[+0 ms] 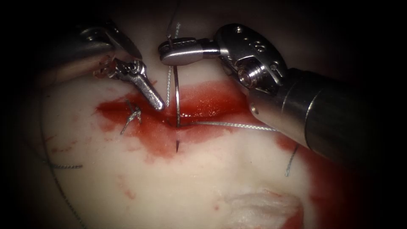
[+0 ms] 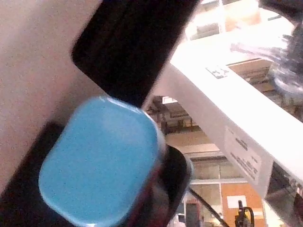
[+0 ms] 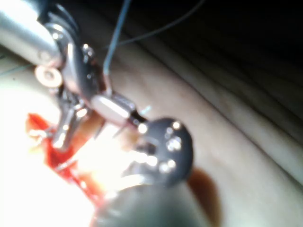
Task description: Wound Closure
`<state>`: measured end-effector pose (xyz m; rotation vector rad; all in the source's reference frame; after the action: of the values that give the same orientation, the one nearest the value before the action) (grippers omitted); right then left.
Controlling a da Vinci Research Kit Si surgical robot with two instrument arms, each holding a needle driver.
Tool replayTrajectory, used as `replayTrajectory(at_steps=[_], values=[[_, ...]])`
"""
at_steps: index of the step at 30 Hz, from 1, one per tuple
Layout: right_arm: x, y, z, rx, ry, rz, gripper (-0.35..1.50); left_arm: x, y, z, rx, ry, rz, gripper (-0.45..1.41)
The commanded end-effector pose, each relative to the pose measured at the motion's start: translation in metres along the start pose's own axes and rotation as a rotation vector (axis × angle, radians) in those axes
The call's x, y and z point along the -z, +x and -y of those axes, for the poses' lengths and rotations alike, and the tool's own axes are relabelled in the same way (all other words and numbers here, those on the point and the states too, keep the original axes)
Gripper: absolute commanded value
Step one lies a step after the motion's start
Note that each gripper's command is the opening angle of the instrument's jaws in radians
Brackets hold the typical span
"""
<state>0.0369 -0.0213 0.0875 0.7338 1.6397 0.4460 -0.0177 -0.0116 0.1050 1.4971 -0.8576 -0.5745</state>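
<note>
You have one needle [image 1: 177, 101] and two tools over the tissue [image 1: 190, 182]. Your right tool [image 1: 180, 51] reaches in level from the right, its fingers clamped on the needle's upper end. The needle runs down into the cut [image 1: 186, 125], and its tip pokes out of the tissue just below. Your left tool [image 1: 146, 91] angles down at the cut's left side, fingers closed, holding nothing. Thread [image 1: 233, 125] trails rightward; one knotted stitch [image 1: 132, 115] sits left.

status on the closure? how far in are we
Done: one knotted stitch sits left in the cut. In hand: the right tool grips the needle near its tail; the needle passes through the tissue, its tip out below. The left tool holds nothing. Left: the cut still gapes to the right.
</note>
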Motion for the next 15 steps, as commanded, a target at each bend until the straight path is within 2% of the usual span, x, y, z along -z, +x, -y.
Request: replayTrajectory(at_steps=[1, 4, 8, 9, 12, 13, 15], values=[[-0.0007, 0.0002, -0.0011, -0.012, -0.017, -0.006, -0.35, 0.0006, -0.0016, 0.0007, -0.044, -0.025, 0.022, -0.45], [-0.0006, -0.0005, -0.0012, -0.171, -0.07, -0.03, -0.35, 0.0018, -0.0026, 0.0025, -0.194, -0.131, 0.112, -0.45], [-0.0008, -0.0008, -0.001, -0.326, -0.108, -0.059, -0.35, 0.0029, -0.0028, 0.0047, -0.253, -0.227, 0.185, -0.45], [-0.0008, -0.0008, -0.0009, -0.363, -0.124, -0.072, -0.35, 0.0033, -0.0028, 0.0059, -0.303, -0.268, 0.217, -0.45], [-0.0009, -0.0011, -0.0008, -0.481, -0.153, -0.103, -0.35, 0.0034, -0.0016, 0.0084, -0.496, -0.367, 0.263, -0.45], [-0.0009, -0.0014, -0.0008, -0.499, -0.162, -0.111, -0.35, 0.003, -0.0002, 0.0096, -0.571, -0.41, 0.27, -0.45], [-0.001, -0.0018, -0.0007, -0.522, -0.163, -0.114, -0.35, 0.0024, 0.0011, 0.0105, -0.625, -0.43, 0.264, -0.45]])
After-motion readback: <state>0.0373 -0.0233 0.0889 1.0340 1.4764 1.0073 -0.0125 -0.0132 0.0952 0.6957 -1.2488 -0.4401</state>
